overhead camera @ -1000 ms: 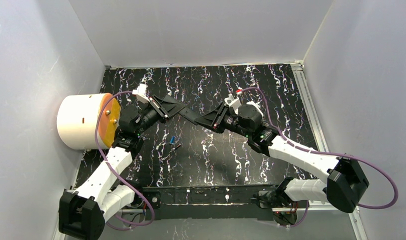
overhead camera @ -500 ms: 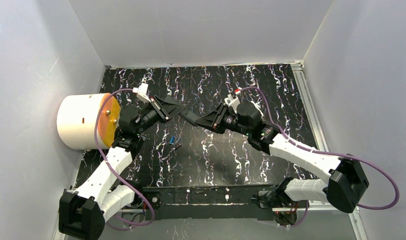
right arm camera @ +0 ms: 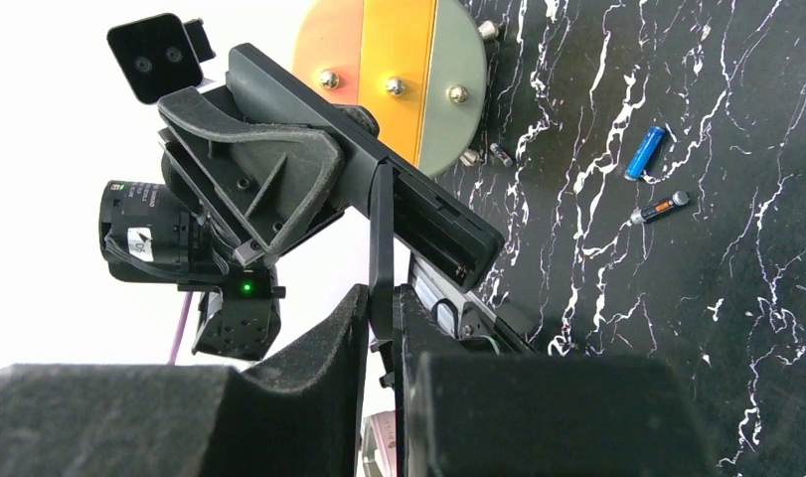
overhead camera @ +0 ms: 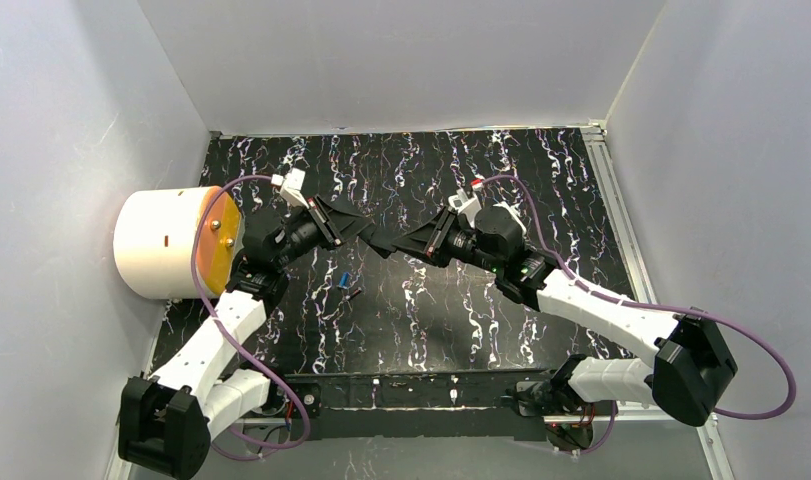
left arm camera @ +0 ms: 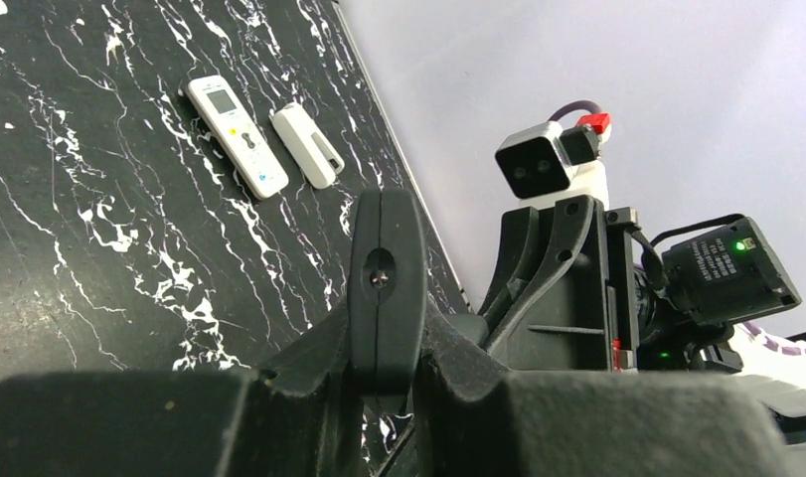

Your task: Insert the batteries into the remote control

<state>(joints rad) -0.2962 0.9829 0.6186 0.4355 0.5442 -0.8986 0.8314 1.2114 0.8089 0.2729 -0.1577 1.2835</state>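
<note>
Batteries (right arm camera: 645, 152) lie loose on the table (overhead camera: 461, 310), unloaded, since we are busy above it: our right end effector (right arm camera: 382, 295) grasps a thin dark piece (right arm camera: 381, 219), perhaps a battery cover, just beside our clenched left end effector (left arm camera: 381, 248).

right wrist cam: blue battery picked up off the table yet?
No. The blue battery lies flat on the black marbled table, close beside a dark battery.

arms (overhead camera: 601, 310): white shells, black joints | cables (overhead camera: 771, 375): purple | wrist cameras (overhead camera: 293, 183): white
</note>
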